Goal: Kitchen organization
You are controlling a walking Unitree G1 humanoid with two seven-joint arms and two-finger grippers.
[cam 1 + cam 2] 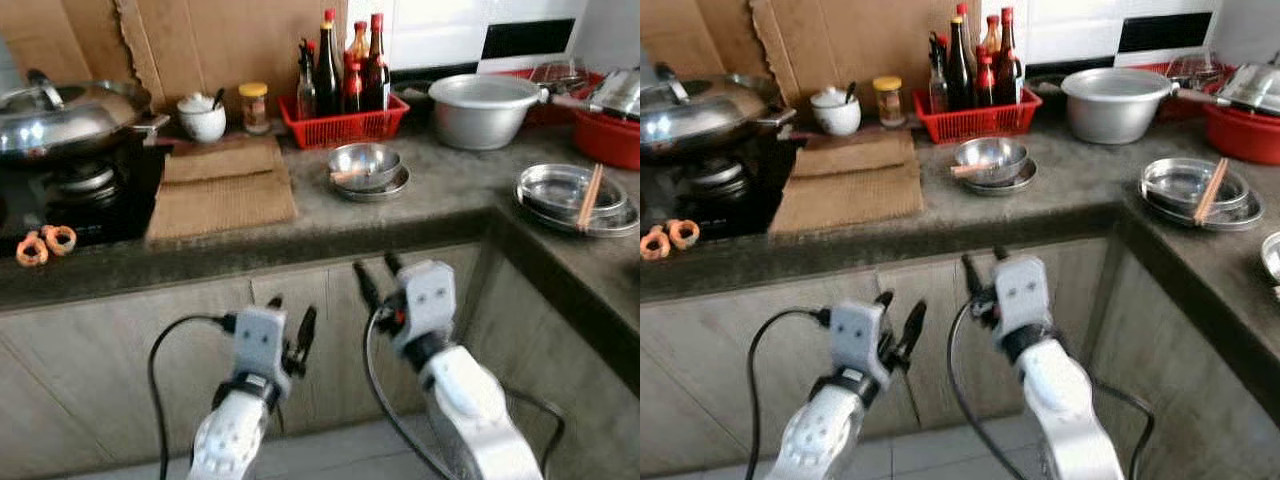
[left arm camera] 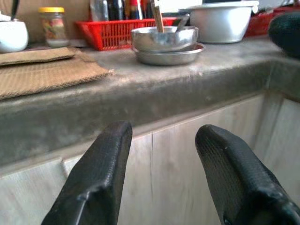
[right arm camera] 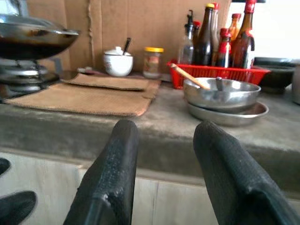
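Currently both grippers hang at lower centre, below the counter [image 1: 430, 205] edge: left gripper [image 1: 290, 325] spread, right gripper [image 1: 375, 270] spread, neither holding anything; steel bowl [image 1: 365, 163] sits on a plate at frame centre, before the red basket [image 1: 345, 125]

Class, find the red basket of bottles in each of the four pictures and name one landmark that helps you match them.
Left eye view: red basket at the back of the counter, top centre.
Right eye view: top centre, same spot.
Left wrist view: top, left of centre, bottles cut off.
Right wrist view: upper right.
Shared landmark: the steel bowl on a plate just in front of the basket.
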